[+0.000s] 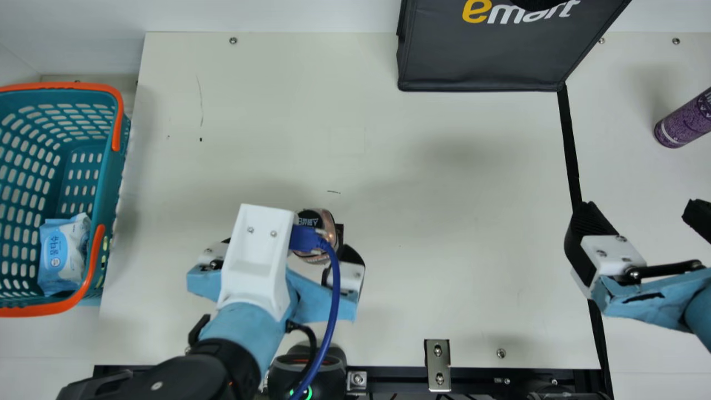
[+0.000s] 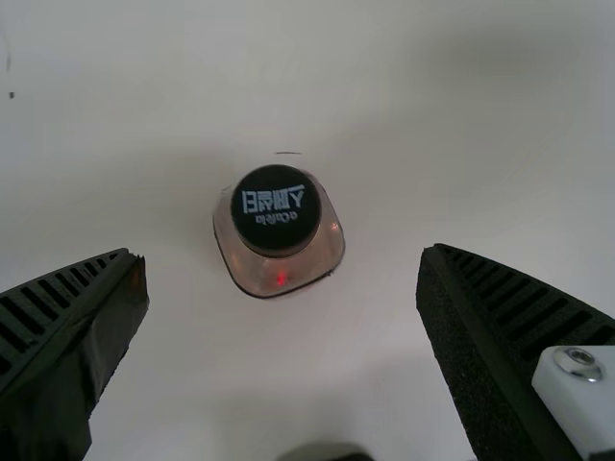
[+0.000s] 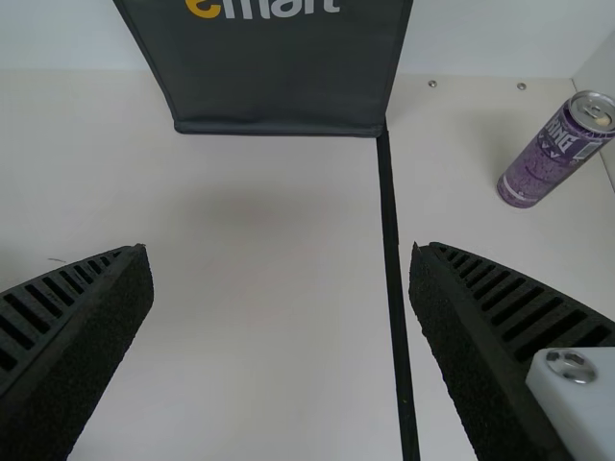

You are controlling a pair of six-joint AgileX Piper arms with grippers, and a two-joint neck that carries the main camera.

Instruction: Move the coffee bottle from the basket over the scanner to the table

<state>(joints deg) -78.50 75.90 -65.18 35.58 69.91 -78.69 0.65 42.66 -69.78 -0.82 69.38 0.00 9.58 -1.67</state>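
In the main view my left gripper [image 1: 284,248] is over the table's near part, its fingers wide apart. The coffee bottle [image 1: 318,219] stands on the table, partly hidden by that arm's wrist and blue cable. Seen from above in the left wrist view, the coffee bottle [image 2: 277,216] has a dark cap and a red light spot on its side; my left gripper [image 2: 283,256] is open and touches nothing. The scanner [image 1: 308,369] sits at the table's near edge. My right gripper [image 1: 641,214] is at the right, open and holding nothing; its fingers [image 3: 77,336] stand wide apart.
The teal basket [image 1: 105,183] with orange handles is at the left, a blue wipes pack [image 1: 62,255] inside it. A dark shopping bag [image 1: 477,61] stands at the back. A purple can [image 1: 683,119] is at the far right, and a black strip [image 1: 570,144] crosses the table.
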